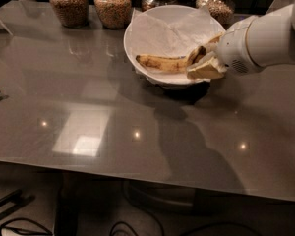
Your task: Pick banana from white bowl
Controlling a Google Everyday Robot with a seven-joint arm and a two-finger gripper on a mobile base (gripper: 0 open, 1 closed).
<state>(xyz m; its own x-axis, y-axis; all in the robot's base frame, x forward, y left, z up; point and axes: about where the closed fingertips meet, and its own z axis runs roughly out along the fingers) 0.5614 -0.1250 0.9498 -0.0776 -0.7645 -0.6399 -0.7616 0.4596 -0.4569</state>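
Tool (205, 57) at right rim of bowl (137, 31), by dark end of banana (162, 63), grip wide or holding cannot be told, banana lying inside bowl on paper lining, bowl on worktop (88, 107), jars (113, 6) just behind bowl.

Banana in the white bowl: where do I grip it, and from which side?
Probably grip the banana at its thick middle, across its width, from above on the right, where the end effector sits at the white bowl right rim. It lies flat, running left to right, and the bowl wall blocks a low approach.
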